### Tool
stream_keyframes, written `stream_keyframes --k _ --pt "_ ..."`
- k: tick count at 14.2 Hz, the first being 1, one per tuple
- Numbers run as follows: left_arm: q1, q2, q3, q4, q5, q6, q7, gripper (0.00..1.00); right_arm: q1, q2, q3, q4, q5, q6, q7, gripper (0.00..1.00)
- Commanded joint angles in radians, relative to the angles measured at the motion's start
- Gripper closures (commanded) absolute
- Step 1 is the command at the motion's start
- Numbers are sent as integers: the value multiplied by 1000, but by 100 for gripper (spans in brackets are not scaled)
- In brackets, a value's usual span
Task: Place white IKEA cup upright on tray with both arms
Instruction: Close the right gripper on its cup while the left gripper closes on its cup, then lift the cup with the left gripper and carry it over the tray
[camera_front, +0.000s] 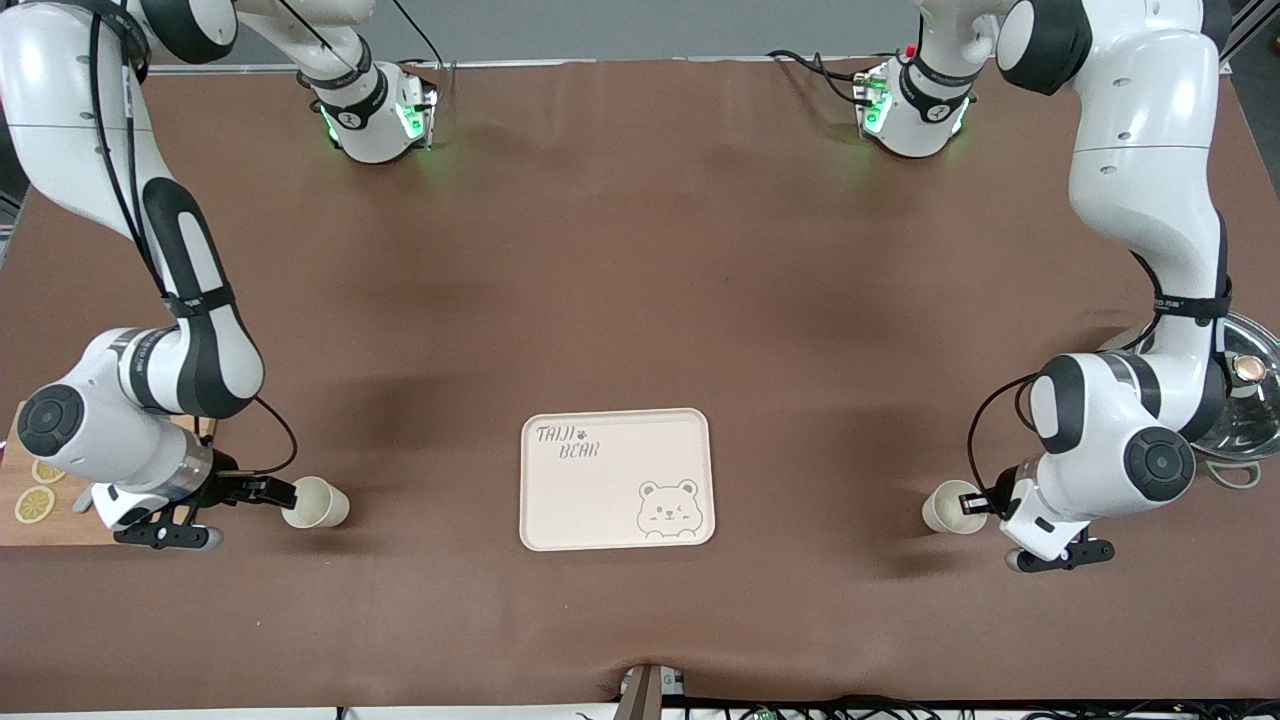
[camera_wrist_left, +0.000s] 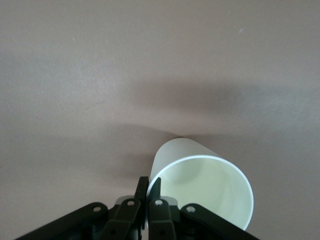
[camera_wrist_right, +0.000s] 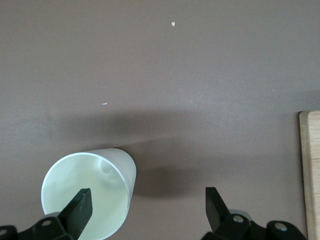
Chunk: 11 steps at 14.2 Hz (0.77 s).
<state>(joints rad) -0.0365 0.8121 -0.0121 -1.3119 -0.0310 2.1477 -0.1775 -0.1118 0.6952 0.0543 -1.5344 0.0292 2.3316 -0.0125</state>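
both white cups (camera_front: 316, 502) (camera_front: 948, 506) and tray (camera_front: 616, 479) hold nothing.

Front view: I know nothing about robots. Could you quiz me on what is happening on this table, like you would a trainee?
1. True or false: a cup already stands on the tray.
2. The fingers of the left gripper are: A) spread wide; B) shut on the rim of the left arm's cup; C) gripping the tray.
3. Fill in: the right gripper is open astride the wall of the right arm's cup, which stands on its ____.
Key: 1 false; 2 B; 3 base.
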Motion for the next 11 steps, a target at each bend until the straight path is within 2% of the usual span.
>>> stream_keyframes --k 1,4,11 --pt "-19 -50 -6 -4 2 -34 -39 100 1 17 6 11 -18 2 12 0" --pt "-60 -62 -6 26 0 -126 -59 100 6 36 6 11 -40 11 12 0" --pt "-189 -88 -6 31 0 -138 -304 100 11 61 6 10 -40 26 11 0"
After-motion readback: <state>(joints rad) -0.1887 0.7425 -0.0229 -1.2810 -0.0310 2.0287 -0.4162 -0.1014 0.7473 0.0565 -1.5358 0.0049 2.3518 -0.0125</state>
